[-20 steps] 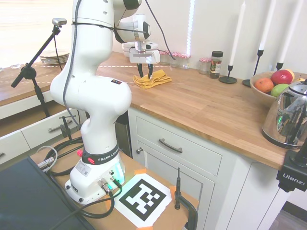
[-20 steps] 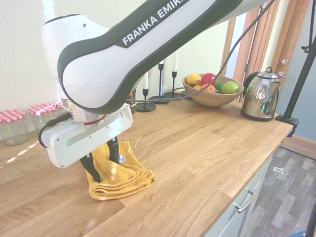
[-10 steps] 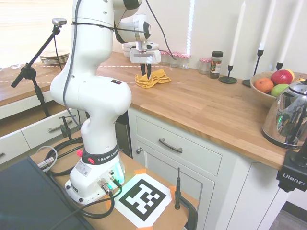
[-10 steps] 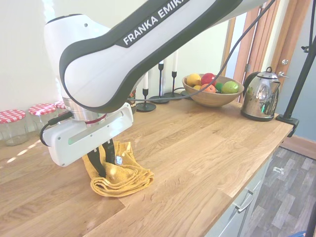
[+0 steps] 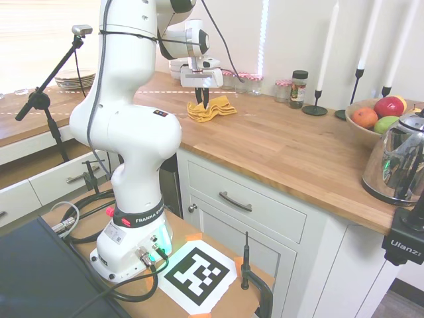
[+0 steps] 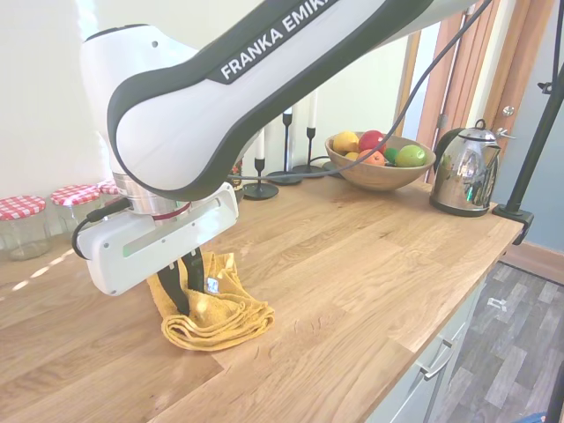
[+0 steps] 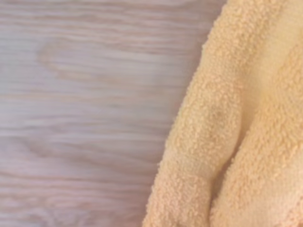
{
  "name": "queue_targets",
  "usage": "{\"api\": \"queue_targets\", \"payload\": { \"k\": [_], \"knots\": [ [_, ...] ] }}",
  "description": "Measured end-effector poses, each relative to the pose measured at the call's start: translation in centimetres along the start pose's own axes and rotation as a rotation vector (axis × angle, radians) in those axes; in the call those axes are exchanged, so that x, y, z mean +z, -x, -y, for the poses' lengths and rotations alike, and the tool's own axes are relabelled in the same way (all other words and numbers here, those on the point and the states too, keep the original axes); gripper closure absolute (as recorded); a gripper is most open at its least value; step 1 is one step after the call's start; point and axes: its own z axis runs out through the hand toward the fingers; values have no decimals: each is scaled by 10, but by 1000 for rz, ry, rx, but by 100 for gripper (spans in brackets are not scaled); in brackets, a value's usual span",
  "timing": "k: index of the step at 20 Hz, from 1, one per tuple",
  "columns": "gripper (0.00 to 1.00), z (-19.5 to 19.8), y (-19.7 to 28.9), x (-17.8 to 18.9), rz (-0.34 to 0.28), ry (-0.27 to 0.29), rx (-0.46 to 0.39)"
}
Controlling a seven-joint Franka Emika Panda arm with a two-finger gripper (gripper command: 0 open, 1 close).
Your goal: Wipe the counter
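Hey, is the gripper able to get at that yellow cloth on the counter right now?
Probably yes: the gripper is already down on the yellow cloth, fingers closed into its folds, and nothing on the counter stands between them.

First exterior: counter (image 5: 278, 142) seen from beyond its front edge, wide. Second exterior: low, near, along counter. Wrist: close overhead. Yellow cloth (image 6: 211, 308) shared.
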Motion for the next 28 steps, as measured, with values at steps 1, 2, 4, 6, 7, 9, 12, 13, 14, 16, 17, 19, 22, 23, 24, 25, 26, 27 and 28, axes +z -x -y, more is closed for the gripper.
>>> {"api": "queue_targets", "payload": {
  "k": [1,2,4,6,7,9,12,13,14,16,17,19,22,23,24,25,26,27,28],
  "knots": [
    [100,-1,-3,0,-1,-1,2],
    [100,-4,-7,0,-1,-1,3],
    [100,-11,-16,1,-1,-2,7],
    [100,-24,-32,2,0,-3,14],
    [100,-33,-42,2,2,-4,18],
    [100,-53,-63,1,8,-7,27],
    [100,-88,-95,-1,18,-13,41],
    [100,-101,-106,-1,21,-16,47],
    [100,-112,-116,-1,25,-18,51],
    [100,-132,-135,1,31,-21,59],
    [100,-140,-142,2,35,-23,63],
    [100,-155,-155,6,40,-27,68],
    [100,-175,-171,11,49,-33,76],
    [100,-182,-177,13,52,-36,78],
    [100,-191,-183,15,56,-39,83],
    [100,-199,-189,17,58,-42,86],
    [100,-208,-196,18,62,-46,91],
    [100,-218,-204,19,65,-49,95],
    [100,-229,-212,21,68,-50,100]
  ]
}}
